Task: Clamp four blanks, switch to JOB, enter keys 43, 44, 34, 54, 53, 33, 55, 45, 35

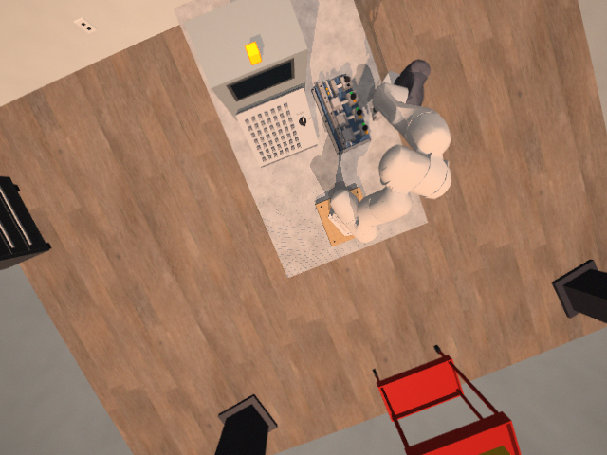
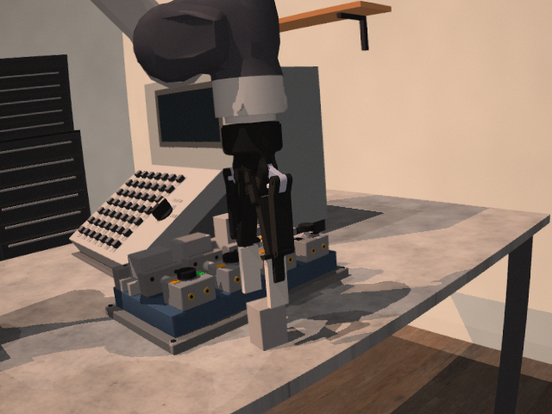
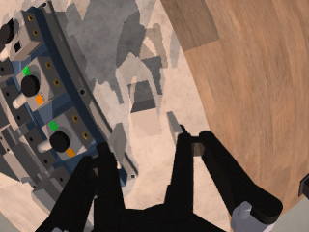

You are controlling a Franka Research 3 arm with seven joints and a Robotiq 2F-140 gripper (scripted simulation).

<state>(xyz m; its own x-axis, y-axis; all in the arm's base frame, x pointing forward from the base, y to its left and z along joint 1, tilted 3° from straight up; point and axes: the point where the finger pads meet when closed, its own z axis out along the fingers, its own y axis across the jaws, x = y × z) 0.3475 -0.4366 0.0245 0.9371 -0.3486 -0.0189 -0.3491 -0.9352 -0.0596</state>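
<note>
My gripper is partly open. Its fingertips are just above a loose grey blank, which stands upright on the table beside the vise fixture. Three grey blanks sit in stations: the near one, a second and a taller-looking third. Green lenses are lit at these stations. The far station's valve block shows a dark lens. The amber cabinet lamp is lit. The selector is on the key panel; no lit key shows.
The cabinet with its dark screen stands behind the panel. The fixture lies close to one finger in the wrist view. The table edge runs along the blank's other side. A wooden board lies under the arm.
</note>
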